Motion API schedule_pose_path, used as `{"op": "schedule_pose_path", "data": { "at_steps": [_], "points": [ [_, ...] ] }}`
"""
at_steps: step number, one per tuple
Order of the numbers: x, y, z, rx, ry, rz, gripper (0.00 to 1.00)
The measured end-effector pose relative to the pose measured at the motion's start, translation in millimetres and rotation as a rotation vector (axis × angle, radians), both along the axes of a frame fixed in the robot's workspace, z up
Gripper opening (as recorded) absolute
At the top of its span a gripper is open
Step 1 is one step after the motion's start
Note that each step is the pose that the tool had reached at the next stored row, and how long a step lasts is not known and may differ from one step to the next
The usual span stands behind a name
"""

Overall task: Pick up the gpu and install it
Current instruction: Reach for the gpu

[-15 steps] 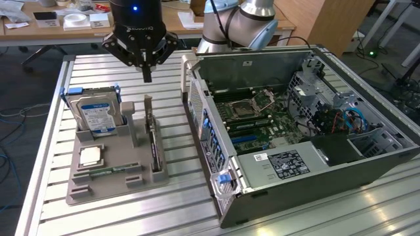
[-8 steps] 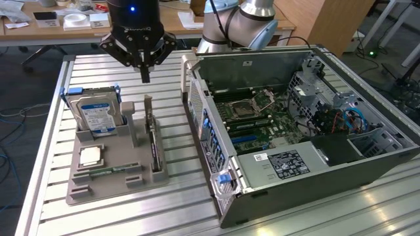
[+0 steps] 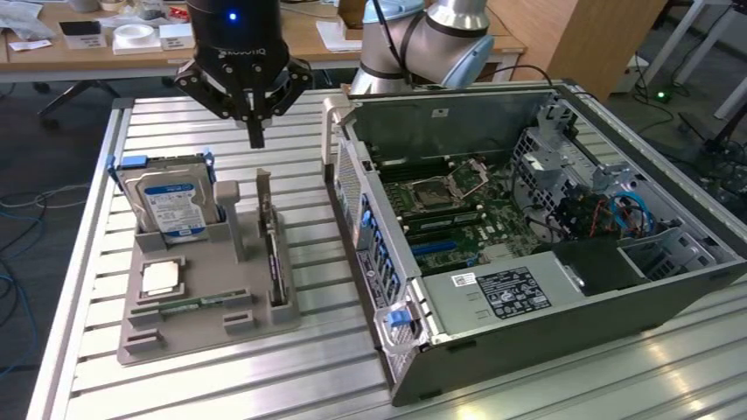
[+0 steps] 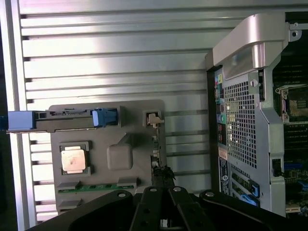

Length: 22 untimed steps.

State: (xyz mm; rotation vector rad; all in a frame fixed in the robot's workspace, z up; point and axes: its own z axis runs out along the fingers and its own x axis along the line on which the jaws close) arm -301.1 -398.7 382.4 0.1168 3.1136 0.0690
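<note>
Grey holder tray (image 3: pixel 205 337) on the slatted worktop (image 3: pixel 233 385), hard drive (image 3: pixel 173 206) upright at its back, memory stick (image 3: pixel 198 304) standing on edge, open computer case (image 3: pixel 653 289) just beside. The gpu (image 3: pixel 272 254) stands on edge in the tray. The tool (image 3: pixel 255 138) hangs above it, fingers pressed together, gripping nothing.

In the exterior view, a tray (image 3: pixel 222 280) sits on the surface (image 3: pixel 233 385), with the computer case (image 3: pixel 526 341) at its 3 o'clock. On the tray, a hard drive (image 3: pixel 171 203) stands at 11 o'clock. The graphics card (image 3: pixel 273 254) stands on edge along the 3 o'clock side. A processor chip (image 3: pixel 160 277) lies at 9 and a memory stick (image 3: pixel 198 304) at 7. My claw (image 3: pixel 255 138) hangs over the card's 12 o'clock end.
</note>
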Motion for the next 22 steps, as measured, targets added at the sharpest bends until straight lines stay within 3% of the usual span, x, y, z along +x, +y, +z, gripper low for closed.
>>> {"op": "schedule_pose_path", "data": {
  "at_steps": [8, 22],
  "points": [
    [-0.1, -2.1, 0.1, -0.0001, 0.0002, 0.0, 0.11],
    [-1.0, -19.4, 0.0, -0.0001, 0.0001, 0.0, 0.11]
  ]
}}
